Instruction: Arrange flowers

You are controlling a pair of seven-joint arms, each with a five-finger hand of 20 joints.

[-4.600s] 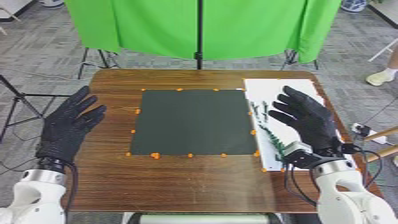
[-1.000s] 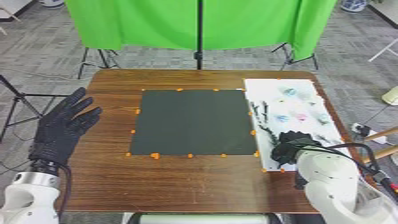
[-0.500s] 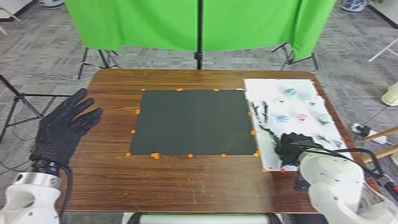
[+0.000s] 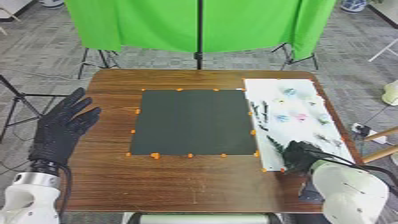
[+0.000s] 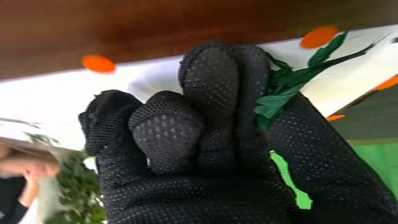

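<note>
- nearest, the brown wooden table [image 4: 178, 187] has its near edge low in the head view, with bare wood this side of the dark mat.
- the right hand [image 4: 302, 156] is down over the near end of the white sheet [image 4: 260, 89], fingers curled in and thumb closed toward them, so it's only slightly open. it has a green leafy stem [image 5: 277, 100] pinched there; in the right wrist view the leaves poke out between the thumb and the neighbouring finger.
- that stem's leaves, in the head view, lie just left of the glove, over the sheet.
- the left hand [image 4: 57, 131] is raised by the table's left side, wide open, fingers straight and a bit apart, with nothing in its hold.
- the dark mat [image 4: 191, 122] lies mid-table, just left of the white sheet, with orange dots [image 4: 155, 156] round its border.
- about midway up the sheet, a pink flower [image 4: 301, 117] sits just right of a blue flower [image 4: 282, 118].
- along the sheet's left side are some dark sprigs [image 4: 258, 110].
- farther up the sheet is a small yellow flower [image 4: 280, 101], then a pale blue flower [image 4: 290, 92] near the far end.
- beyond the table hangs a green curtain [image 4: 147, 25], a thin black pole [image 4: 199, 42] standing before it.
</note>
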